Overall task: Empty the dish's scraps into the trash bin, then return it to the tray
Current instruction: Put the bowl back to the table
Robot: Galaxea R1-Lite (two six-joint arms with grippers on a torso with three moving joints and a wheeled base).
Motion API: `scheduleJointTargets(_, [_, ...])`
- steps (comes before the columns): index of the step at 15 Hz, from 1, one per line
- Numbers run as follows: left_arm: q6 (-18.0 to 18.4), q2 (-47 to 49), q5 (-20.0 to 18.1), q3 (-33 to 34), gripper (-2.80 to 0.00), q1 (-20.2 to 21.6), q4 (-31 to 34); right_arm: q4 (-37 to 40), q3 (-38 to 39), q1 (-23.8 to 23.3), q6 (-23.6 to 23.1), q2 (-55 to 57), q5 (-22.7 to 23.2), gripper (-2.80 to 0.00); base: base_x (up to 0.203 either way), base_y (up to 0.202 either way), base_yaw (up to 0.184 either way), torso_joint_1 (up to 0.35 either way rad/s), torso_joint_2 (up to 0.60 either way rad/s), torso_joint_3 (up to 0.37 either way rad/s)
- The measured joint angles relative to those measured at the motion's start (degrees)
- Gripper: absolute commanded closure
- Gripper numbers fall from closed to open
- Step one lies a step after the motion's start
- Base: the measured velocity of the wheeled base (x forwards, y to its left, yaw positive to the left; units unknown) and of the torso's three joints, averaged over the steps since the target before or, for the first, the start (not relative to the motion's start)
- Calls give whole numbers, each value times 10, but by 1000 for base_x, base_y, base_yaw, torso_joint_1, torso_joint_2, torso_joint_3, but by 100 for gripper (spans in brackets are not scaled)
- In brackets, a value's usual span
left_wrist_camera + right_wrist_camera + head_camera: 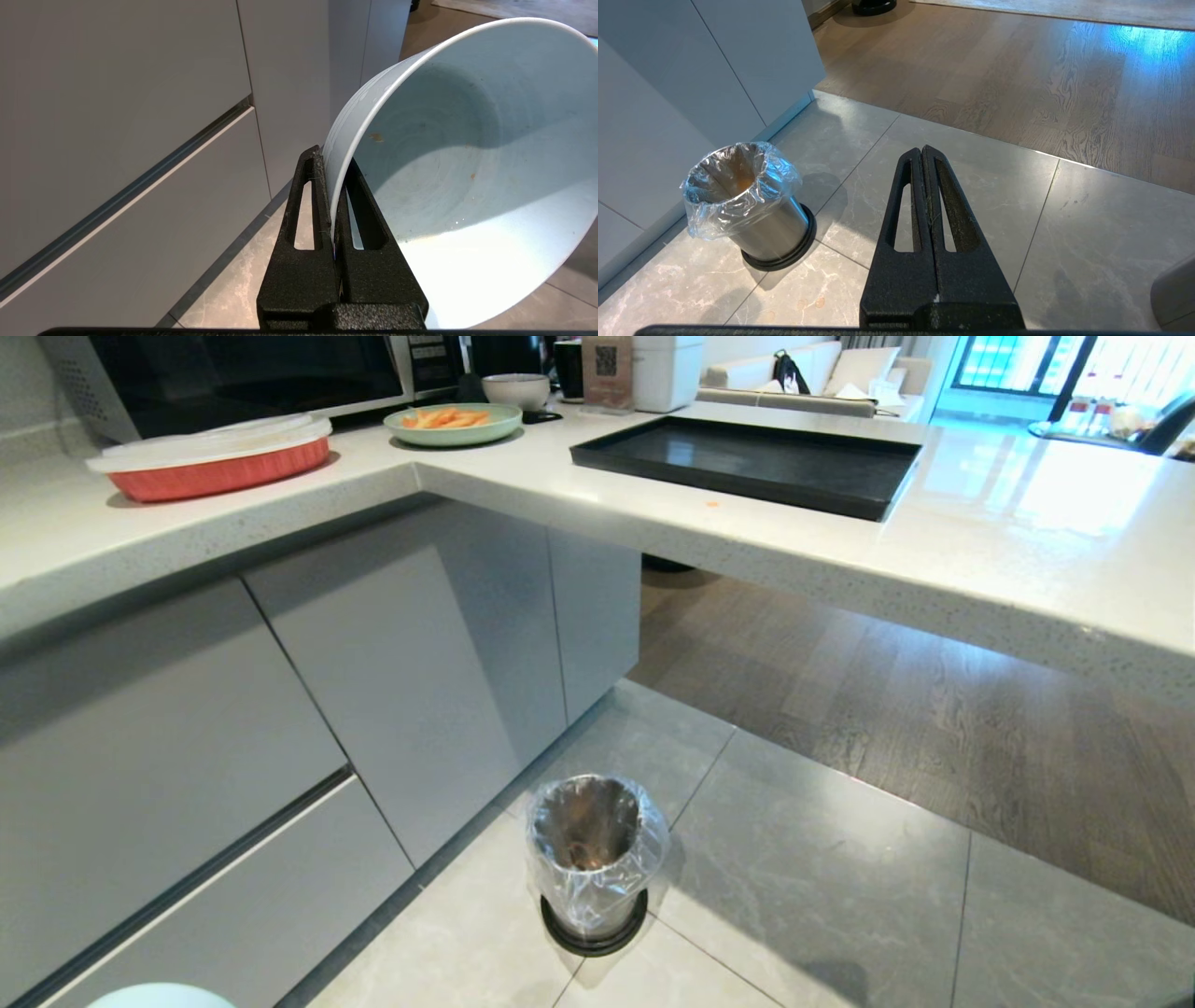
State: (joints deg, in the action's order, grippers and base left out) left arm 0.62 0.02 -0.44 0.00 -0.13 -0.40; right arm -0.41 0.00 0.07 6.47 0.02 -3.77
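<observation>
With the dish (467, 177) emptied and pinched by its rim in the left hand (334, 196), the return step remains: lifting it to the tray (747, 462) on the counter (980, 551) well above.

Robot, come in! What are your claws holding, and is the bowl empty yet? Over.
Left gripper shut on the dish rim; dish emptied, only specks. Right gripper shut, holding nothing. Trash bin on floor; tray bare on counter.
</observation>
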Motion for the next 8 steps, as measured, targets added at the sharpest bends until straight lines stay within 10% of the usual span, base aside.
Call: scheduleJointTargets(8, [0, 0, 0, 0, 0, 0, 0, 0, 0, 0, 0, 0, 0, 0, 0, 0, 0, 0, 0, 0])
